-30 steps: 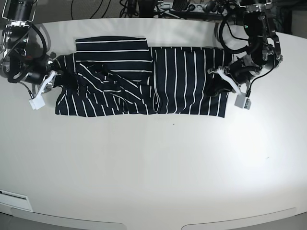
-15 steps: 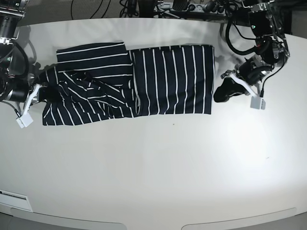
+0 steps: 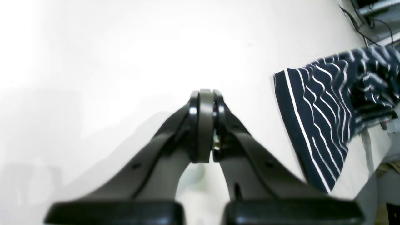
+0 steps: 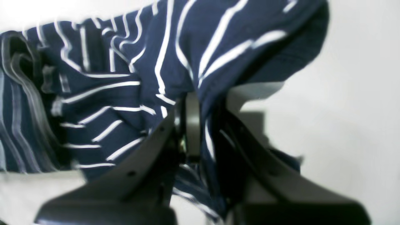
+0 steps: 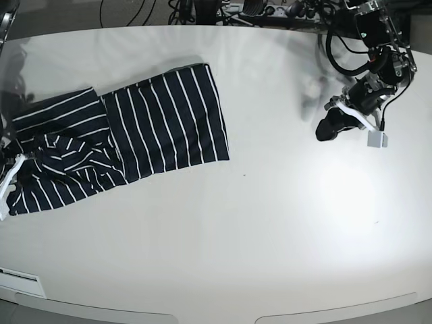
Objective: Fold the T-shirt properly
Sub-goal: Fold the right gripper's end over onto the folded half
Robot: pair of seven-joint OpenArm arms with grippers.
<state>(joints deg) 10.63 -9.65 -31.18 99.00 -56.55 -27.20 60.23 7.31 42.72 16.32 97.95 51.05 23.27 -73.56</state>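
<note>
Right claw (image 4: 200,125) dragged T-shirt (image 5: 121,138) leftward.

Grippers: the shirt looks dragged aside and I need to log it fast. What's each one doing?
Left gripper: closed, empty, off the T-shirt, over bare table.
Right gripper: closed on the T-shirt's cloth.

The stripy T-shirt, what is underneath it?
The T-shirt lies on the white table. The right hand pinches its bunched end, so what lies beneath the folds there is hidden.
</note>
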